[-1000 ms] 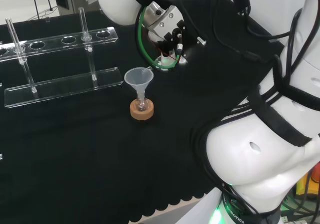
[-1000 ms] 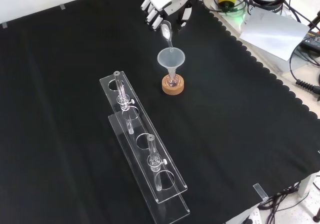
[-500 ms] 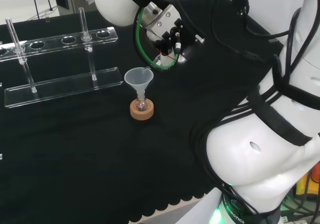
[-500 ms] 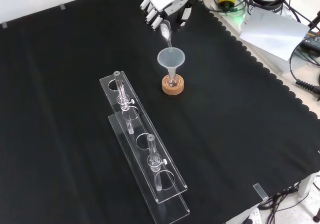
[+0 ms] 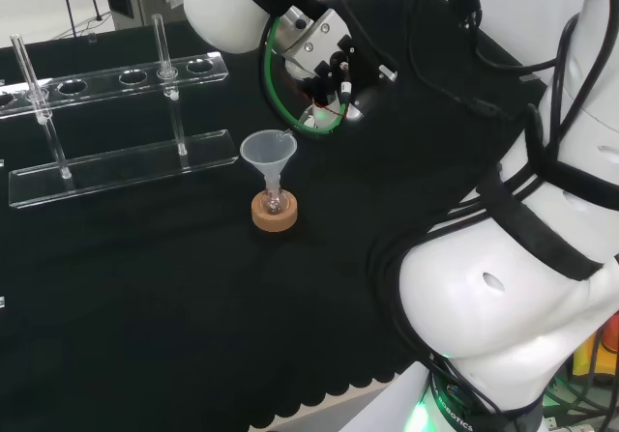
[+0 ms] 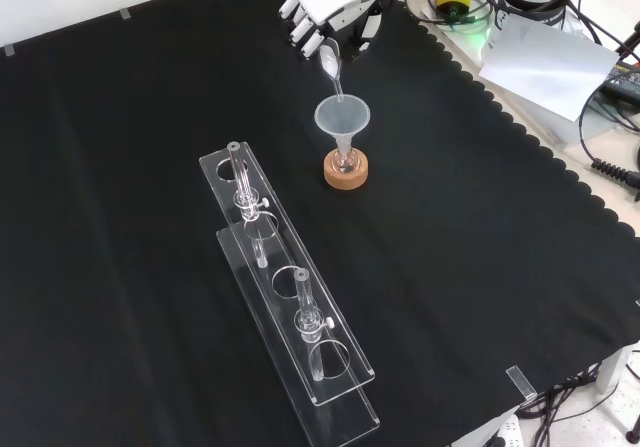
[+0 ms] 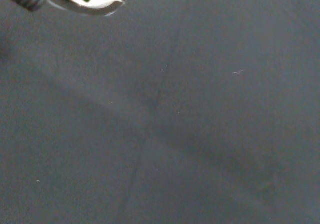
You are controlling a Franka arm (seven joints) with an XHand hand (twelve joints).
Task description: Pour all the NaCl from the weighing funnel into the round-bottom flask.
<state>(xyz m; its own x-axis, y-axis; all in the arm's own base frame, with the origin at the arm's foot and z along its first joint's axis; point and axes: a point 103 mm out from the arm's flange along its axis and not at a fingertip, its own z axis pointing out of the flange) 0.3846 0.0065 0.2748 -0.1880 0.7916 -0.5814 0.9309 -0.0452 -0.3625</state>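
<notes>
A small round-bottom flask [image 6: 345,164] sits on a cork ring [image 6: 346,174] [image 5: 275,212] with a clear plastic funnel [image 6: 343,119] [image 5: 267,152] in its neck. The hand [image 6: 325,7] [image 5: 324,74] hovers above and behind it in the front view, shut on a clear weighing funnel [image 6: 331,63]. The weighing funnel is tilted steeply, its thin spout [image 6: 339,93] [image 5: 286,134] reaching down to the plastic funnel's rim. I cannot see any powder in it.
A clear acrylic test-tube rack [image 6: 285,287] [image 5: 116,128] holds upright glass tubes, to the left of the flask in the head view. The arm's white links [image 5: 522,258] stand at the head view's right. The cloth's scalloped edge [image 6: 520,132] runs at the front view's right.
The hand has held almost still, with the weighing funnel tipped as before over the plastic funnel. The flask and rack have not moved.
</notes>
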